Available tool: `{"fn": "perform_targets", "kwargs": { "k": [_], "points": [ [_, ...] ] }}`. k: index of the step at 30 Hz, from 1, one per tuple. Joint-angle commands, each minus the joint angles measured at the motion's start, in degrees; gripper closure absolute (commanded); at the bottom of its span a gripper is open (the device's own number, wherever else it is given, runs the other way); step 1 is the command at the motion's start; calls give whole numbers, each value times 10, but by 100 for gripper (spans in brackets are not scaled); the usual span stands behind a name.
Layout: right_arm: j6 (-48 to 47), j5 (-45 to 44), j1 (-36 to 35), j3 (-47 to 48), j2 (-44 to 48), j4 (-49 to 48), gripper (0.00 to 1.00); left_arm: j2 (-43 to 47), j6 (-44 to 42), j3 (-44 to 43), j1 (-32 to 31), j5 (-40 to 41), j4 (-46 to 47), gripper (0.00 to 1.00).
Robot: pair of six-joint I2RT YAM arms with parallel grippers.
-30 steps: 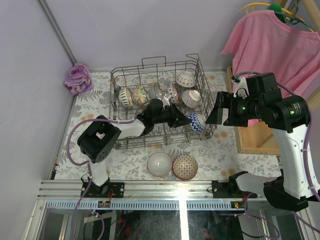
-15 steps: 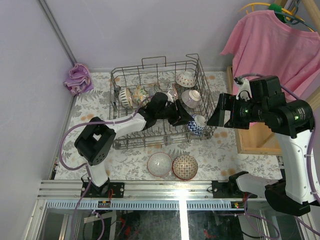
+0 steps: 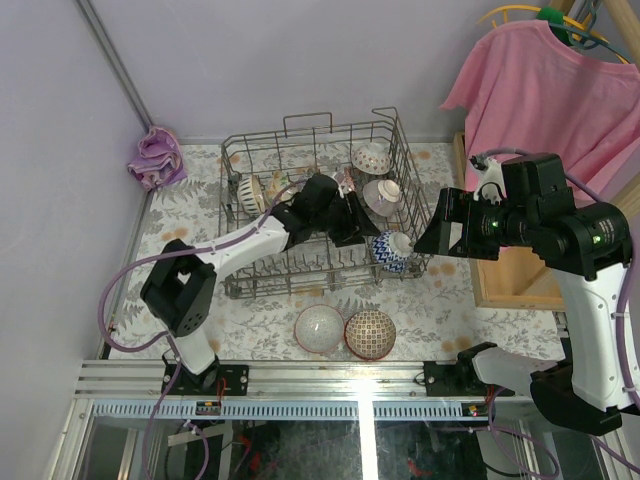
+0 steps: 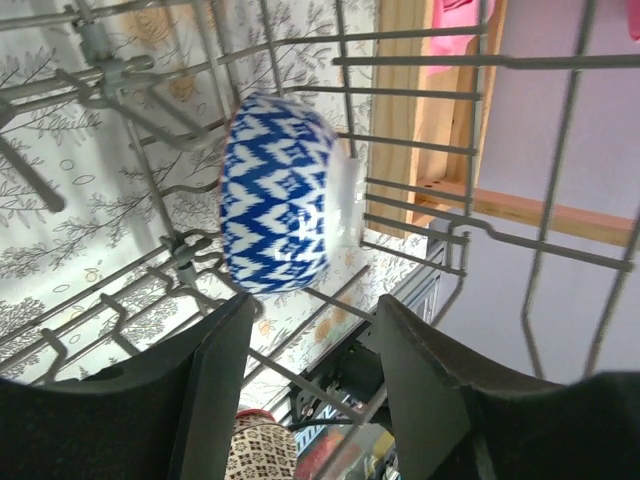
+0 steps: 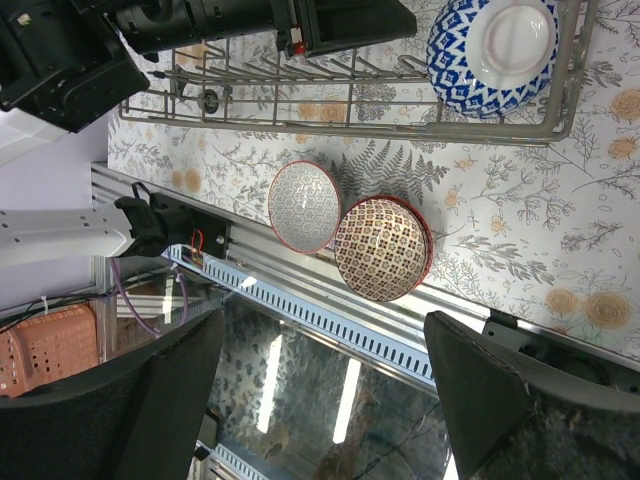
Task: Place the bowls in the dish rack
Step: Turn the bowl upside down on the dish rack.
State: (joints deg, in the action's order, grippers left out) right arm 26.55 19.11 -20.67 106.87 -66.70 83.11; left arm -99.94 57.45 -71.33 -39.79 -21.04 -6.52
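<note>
Cloth (image 3: 155, 157), purple and crumpled, lies at ten o'clock of the dish rack (image 3: 318, 128), against the wall; the rack stands mid-table on the leaf-printed tablecloth (image 3: 450, 300). The left arm reaches from seven o'clock up into the basket; the left gripper (image 3: 362, 230) sits low inside, near the rack's centre, pointing toward four o'clock. In the left wrist view its fingers (image 4: 215, 390) stand apart with nothing between them; the blue-and-white bowl (image 4: 280, 195) is just beyond the tips, on edge among the wires. From above, that bowl (image 3: 392, 250) rests in the rack's four o'clock corner, its pale foot turned toward three o'clock.

Other bowls are loaded too: a ribbed white one (image 3: 243, 192) and a floral one (image 3: 275, 185) at nine o'clock, and two pale ones (image 3: 370, 157) (image 3: 382, 195) at two o'clock.

Outside the rack, at its six o'clock, two bowls lie touching on the tablecloth: a grey-patterned one (image 3: 319, 329), and a red-brown patterned one (image 3: 370, 334) on its three o'clock side.

The right gripper (image 3: 428, 238) hangs above the table just off the rack's three o'clock side; in the right wrist view its fingers (image 5: 150, 400) are spread wide and empty.

A wooden frame (image 3: 500, 285) and a pink shirt (image 3: 550, 90) fill the far right.
</note>
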Motion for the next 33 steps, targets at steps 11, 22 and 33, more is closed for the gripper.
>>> {"fn": "perform_targets", "kwargs": {
  "k": [11,22,33],
  "points": [
    [-37,61,2,8,17,6,10,61,-48,-170,-40,75,-186,26],
    [-12,166,2,-40,38,7,0,101,9,-221,-172,234,-305,0],
    [42,297,2,-44,76,-27,0,77,117,-279,-327,387,-419,0]
  ]
}}
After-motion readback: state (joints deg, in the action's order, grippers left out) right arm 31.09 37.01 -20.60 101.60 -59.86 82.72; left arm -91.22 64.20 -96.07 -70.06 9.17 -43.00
